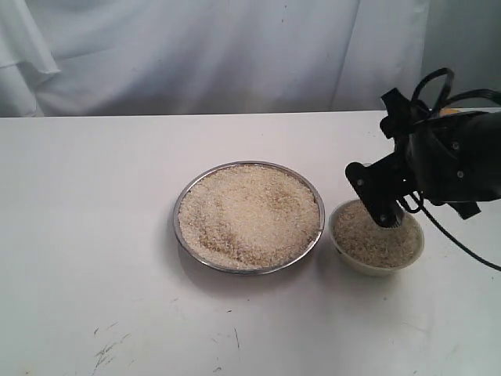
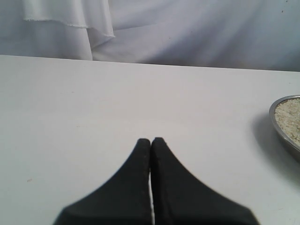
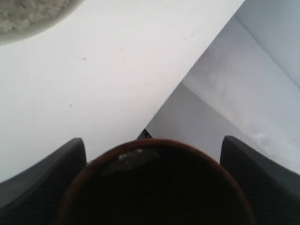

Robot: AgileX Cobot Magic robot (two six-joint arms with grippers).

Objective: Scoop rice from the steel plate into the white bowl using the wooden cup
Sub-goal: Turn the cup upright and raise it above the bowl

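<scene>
Noted near centre of white table [image 1: 94, 196]: steel plate [image 1: 175, 215], filled almost rim to rim with rice [image 1: 249, 215] in a low, uneven heap. Just beside it, to the right in the exterior view: white bowl [image 1: 376, 269], likewise holding rice close to its rim. Contact between the two rims not determinable.

Right gripper [image 1: 387, 215] positioned over the white bowl, one black finger angled down across the bowl's rear half, tip well above the grains, not touching. Wooden cup hidden behind that finger in the exterior view.

In the right wrist view: right gripper [image 3: 153, 143] spread wide and clamped on the wooden cup [image 3: 154, 192], one finger against each side of the reddish-brown rim. Cup interior dark, with a few pale grains clinging just inside the rim. Amount of rice deeper in the cup not visible.

Left gripper [image 2: 150, 140] closed, jaws pressed together with nothing between them, over bare table [image 2: 93, 117] and well apart from the steel plate [image 2: 281, 105], seen only as a sliver of rim and rice [image 2: 290, 119].

Behind the table: white cloth [image 1: 235, 55]. On the table's near part: faint scuff marks [image 1: 106, 352].
</scene>
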